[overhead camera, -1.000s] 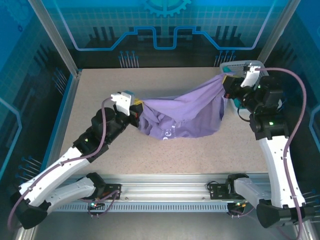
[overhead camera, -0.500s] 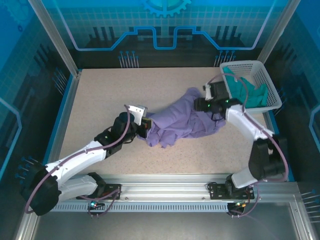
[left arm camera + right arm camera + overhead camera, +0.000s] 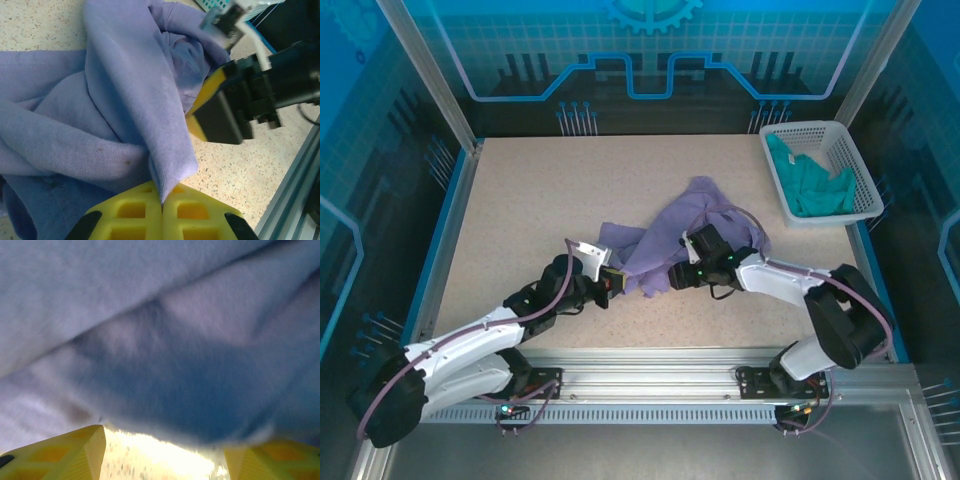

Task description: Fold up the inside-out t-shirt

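The inside-out t-shirt (image 3: 705, 215) lies as a crumpled lavender heap in the middle of the table. My left gripper (image 3: 617, 283) sits at the heap's front-left corner. In the left wrist view the left gripper (image 3: 162, 202) is shut, its yellow fingers pinching a pointed fold of the t-shirt (image 3: 115, 100). My right gripper (image 3: 676, 275) is low at the heap's front edge, just right of the left one, and also appears as the right gripper (image 3: 215, 112). In the right wrist view the right gripper (image 3: 162, 460) stands open, bare tabletop between its fingers, the t-shirt (image 3: 150, 315) draped just ahead.
A white basket (image 3: 855, 160) stands at the back right corner with a teal-green garment (image 3: 810, 188) in it. Speckled tabletop (image 3: 530, 200) lies bare to the left and behind the heap. A metal rail (image 3: 650, 375) runs along the near edge.
The right gripper let go of the shirt and came down from beside the basket to the heap's front edge. The stretched shirt sank into a heap. The left gripper kept its hold and lowered.
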You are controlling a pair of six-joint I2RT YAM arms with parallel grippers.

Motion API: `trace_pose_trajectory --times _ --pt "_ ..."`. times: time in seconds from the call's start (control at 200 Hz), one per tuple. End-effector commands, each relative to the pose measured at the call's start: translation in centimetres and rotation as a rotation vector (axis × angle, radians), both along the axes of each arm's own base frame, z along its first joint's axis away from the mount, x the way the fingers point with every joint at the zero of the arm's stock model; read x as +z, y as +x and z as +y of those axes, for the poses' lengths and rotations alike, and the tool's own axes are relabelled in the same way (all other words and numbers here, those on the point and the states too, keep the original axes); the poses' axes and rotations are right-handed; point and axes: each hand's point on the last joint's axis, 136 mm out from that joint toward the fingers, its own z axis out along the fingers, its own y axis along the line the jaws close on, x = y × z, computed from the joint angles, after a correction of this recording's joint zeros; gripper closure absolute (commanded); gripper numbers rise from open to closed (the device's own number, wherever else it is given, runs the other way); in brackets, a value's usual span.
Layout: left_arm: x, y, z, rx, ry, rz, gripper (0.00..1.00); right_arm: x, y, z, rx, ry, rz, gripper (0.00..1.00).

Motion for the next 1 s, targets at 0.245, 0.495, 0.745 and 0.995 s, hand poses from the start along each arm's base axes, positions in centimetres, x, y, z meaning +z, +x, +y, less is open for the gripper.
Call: trace_pose_trajectory --times 0.245,0.495,0.745,0.995 --pt "-0.1 -0.8 1.2 0.041 -0.005 -0.005 1.0 9.5 4.5 2.7 0.03 0.178 -0.389 1.0" --pt "-1.0 -1.7 -0.8 -0.072 -0.04 0.022 1.0 20.1 2.1 4.3 0.198 0.464 -0.807 1.0" --pt "-1.8 1.9 2.1 0.17 0.127 0.044 0.73 20.6 1.9 5.1 0.193 0.505 -0.677 1.0" --pt "4.3 0.1 -1.4 0.026 0.081 -0.298 0.42 18.0 1.7 4.6 0.054 0.514 -0.422 1.0"
